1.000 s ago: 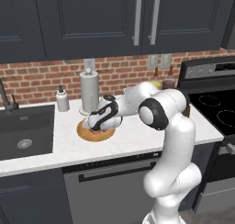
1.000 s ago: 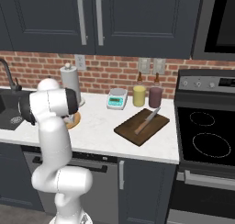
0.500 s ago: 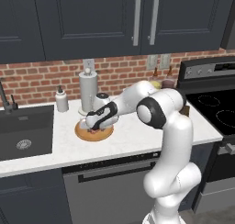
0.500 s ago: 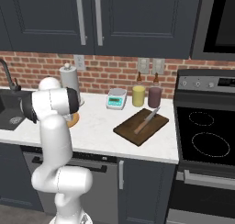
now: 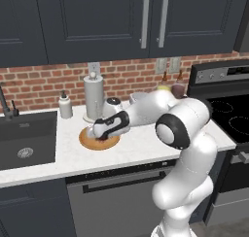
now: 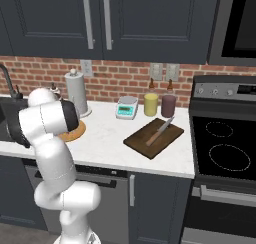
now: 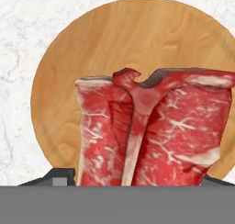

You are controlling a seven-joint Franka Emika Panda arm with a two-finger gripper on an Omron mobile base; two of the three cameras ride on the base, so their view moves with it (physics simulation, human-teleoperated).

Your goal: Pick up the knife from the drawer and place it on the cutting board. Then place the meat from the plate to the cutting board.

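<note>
The red marbled meat (image 7: 151, 131) lies on the round tan plate (image 7: 114, 48), near the camera. My gripper (image 7: 135, 181) is open and low over it, one fingertip at each side of the steak. From the left base, the gripper (image 5: 99, 132) sits down on the plate (image 5: 87, 143) in front of the paper towel roll. The dark reddish cutting board (image 6: 154, 137) lies right of the plate, near the stove. The knife (image 6: 161, 130) rests on it at a slant. The drawer is out of view.
A paper towel roll (image 5: 93, 97) and a soap bottle (image 5: 64, 106) stand behind the plate. The sink (image 5: 26, 139) is to its left. A kitchen scale (image 6: 127, 108) and two bottles (image 6: 150, 102) stand by the brick wall. The stove (image 6: 225, 148) is on the right.
The gripper was already over the plate and has come down slightly, over the meat. The knife and cutting board have not moved.
</note>
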